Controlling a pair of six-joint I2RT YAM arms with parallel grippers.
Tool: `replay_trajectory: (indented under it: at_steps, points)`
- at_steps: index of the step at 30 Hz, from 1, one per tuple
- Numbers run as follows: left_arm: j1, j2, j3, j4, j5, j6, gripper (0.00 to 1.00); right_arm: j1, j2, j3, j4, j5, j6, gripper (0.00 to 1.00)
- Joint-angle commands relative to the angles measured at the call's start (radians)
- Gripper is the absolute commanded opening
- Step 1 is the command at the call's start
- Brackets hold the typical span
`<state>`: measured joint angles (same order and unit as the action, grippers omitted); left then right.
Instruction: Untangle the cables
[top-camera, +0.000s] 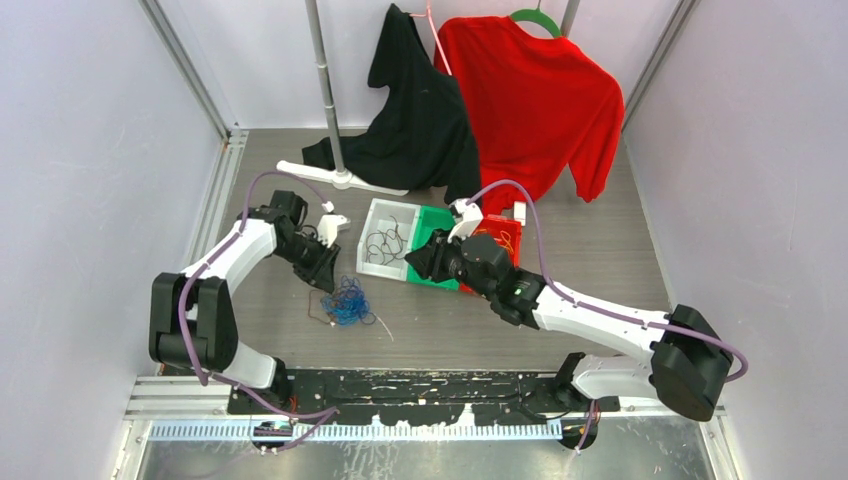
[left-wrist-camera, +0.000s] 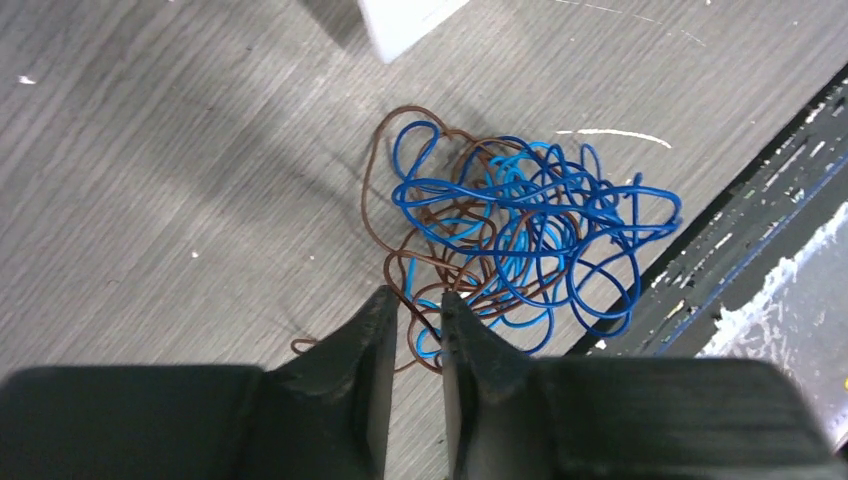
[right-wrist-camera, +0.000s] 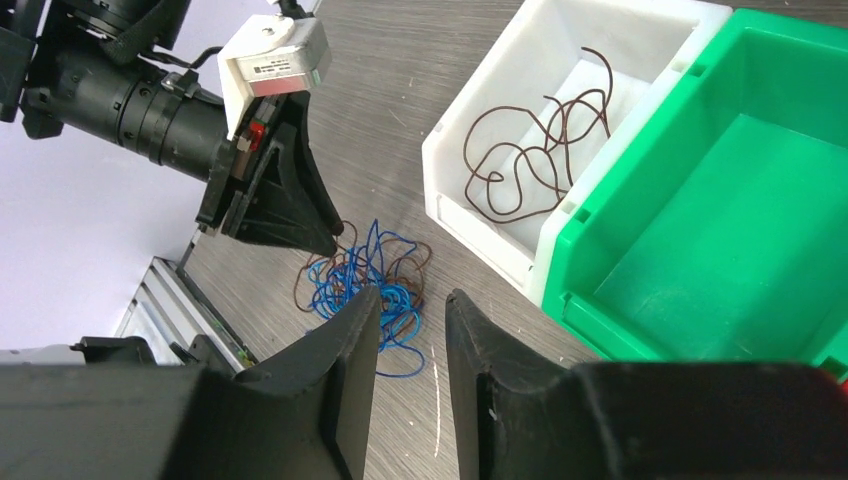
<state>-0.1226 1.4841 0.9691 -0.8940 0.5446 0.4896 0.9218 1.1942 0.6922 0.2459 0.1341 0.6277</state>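
Where the cables (top-camera: 348, 302) lie, a white bin (right-wrist-camera: 480, 225) stands near.

Open grey tabletop (top-camera: 450, 330) lies near and right of the blue-and-brown wire tangle (top-camera: 348, 302); a white plastic bin (top-camera: 366, 240) stands close on its far side.

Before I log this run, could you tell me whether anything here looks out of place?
Yes: the black shirt hangs askew, bunched to one side with its hem slumped onto the table, unlike the red shirt hanging beside it.
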Motion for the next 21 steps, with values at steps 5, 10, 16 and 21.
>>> replay_trajectory:
  at_steps: [5, 10, 16, 21]
  points:
    - [-0.002, -0.045, 0.067, -0.03, -0.017, 0.01, 0.0, 0.003, -0.012, 0.0, 0.096, -0.01, -0.018, 0.34]
    - [-0.002, -0.176, 0.201, -0.167, 0.047, 0.01, 0.0, 0.015, 0.066, 0.034, 0.238, -0.12, -0.085, 0.48]
    - [-0.003, -0.306, 0.368, -0.347, 0.127, 0.024, 0.0, 0.043, 0.198, 0.148, 0.375, -0.259, -0.182, 0.62]
    - [-0.006, -0.358, 0.473, -0.437, 0.17, 0.01, 0.0, 0.068, 0.299, 0.236, 0.485, -0.341, -0.223, 0.66]
